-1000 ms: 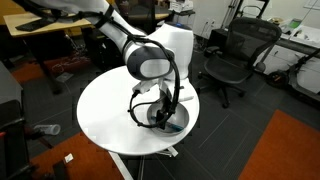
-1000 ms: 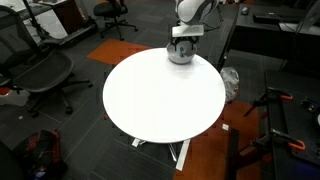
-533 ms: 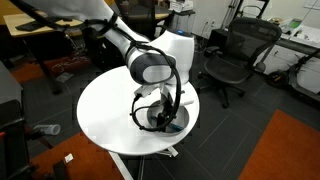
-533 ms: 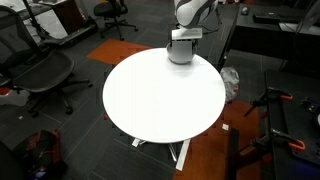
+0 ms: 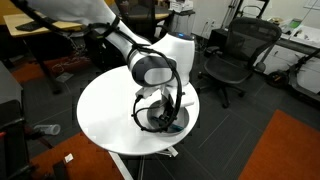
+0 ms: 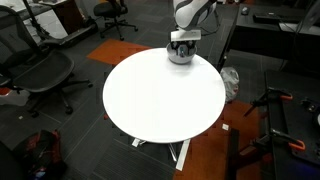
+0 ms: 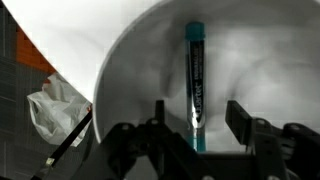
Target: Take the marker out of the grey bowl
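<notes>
In the wrist view the marker (image 7: 195, 85), dark with teal ends, lies on the floor of the grey bowl (image 7: 130, 70), pointing away from the camera. My gripper (image 7: 197, 115) is open with one finger on each side of the marker, down inside the bowl. In both exterior views the gripper (image 5: 163, 116) (image 6: 180, 45) hangs straight down into the bowl (image 5: 175, 124) (image 6: 180, 56), which sits at the edge of the round white table (image 5: 105, 110) (image 6: 160, 95). The marker is partly visible in one of those views.
Office chairs (image 5: 235, 55) (image 6: 40, 75) stand around the table. A white plastic bag (image 7: 50, 110) lies on the floor beyond the table edge, beside an orange rug (image 6: 200, 150). Black tripod legs (image 6: 280, 110) stand near the table.
The gripper has sunk slightly lower into the bowl; otherwise the arm and bowl stay in place.
</notes>
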Controlling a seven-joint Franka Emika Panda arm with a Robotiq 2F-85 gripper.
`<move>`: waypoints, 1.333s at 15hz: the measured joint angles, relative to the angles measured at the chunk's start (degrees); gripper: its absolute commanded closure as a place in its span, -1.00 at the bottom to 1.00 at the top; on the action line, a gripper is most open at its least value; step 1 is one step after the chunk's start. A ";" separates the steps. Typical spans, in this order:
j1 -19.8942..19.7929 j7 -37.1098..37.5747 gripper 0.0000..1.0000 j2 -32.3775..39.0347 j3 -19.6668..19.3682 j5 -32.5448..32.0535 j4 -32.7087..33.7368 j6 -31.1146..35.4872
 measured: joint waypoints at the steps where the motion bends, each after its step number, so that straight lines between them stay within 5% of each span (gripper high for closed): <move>1: 0.00 0.00 0.47 0.10 0.01 0.02 0.07 0.00; 5: 0.00 0.00 0.99 0.23 0.01 0.12 0.24 0.00; 20: 0.56 -0.05 0.91 -0.96 0.16 0.35 0.41 0.00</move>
